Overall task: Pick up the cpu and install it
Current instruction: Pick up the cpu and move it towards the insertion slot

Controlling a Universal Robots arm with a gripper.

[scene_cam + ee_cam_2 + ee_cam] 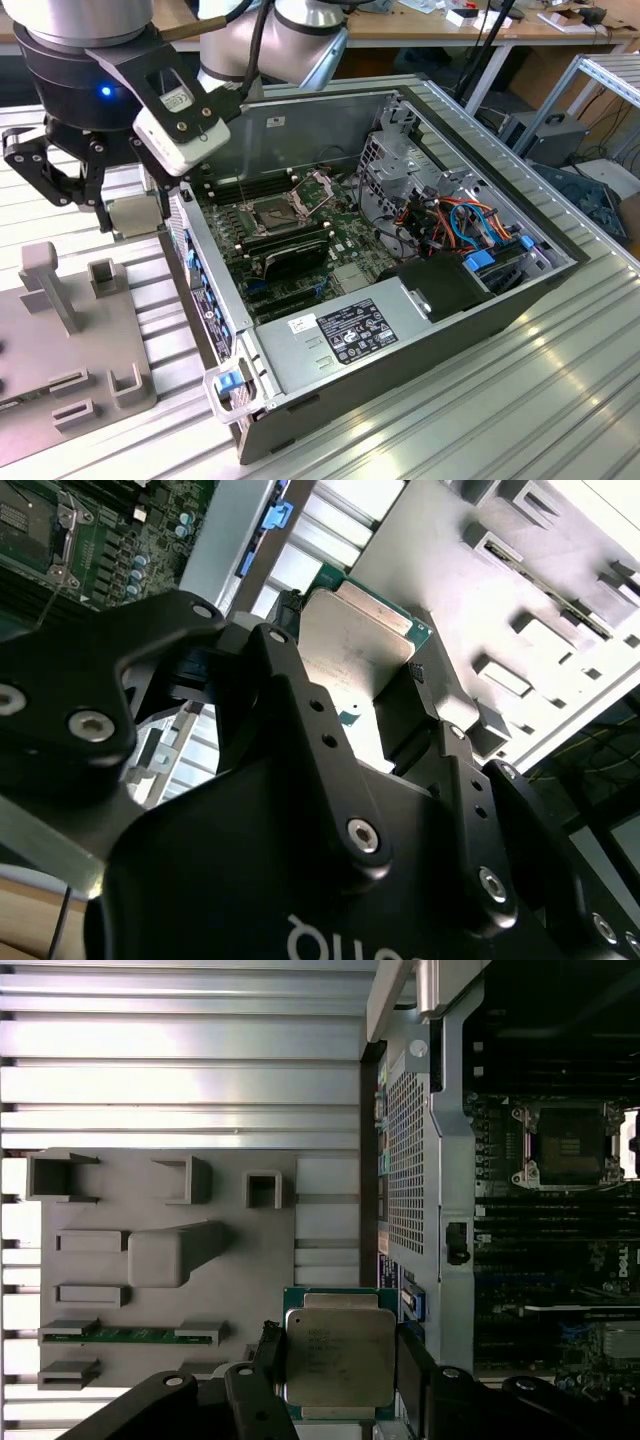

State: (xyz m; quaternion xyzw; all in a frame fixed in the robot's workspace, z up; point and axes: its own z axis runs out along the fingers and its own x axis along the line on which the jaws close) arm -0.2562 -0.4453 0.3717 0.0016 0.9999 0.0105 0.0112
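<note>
Light is cast from above — glare is streaked along the ribbed bench [520, 400] in the exterior view and burned to white in the first wrist view. The case [300, 130] interior is left dim; the hand [350, 655] is rendered near-black.

Exterior view: set high and off the arm, looking down slantwise into the open case [300, 130], gripper [130, 215] at the exterior view's upper left. Both wrist views: close behind the gripper, sharing cpu [338, 1357], fixture [260, 1250], socket [565, 1145].
</note>
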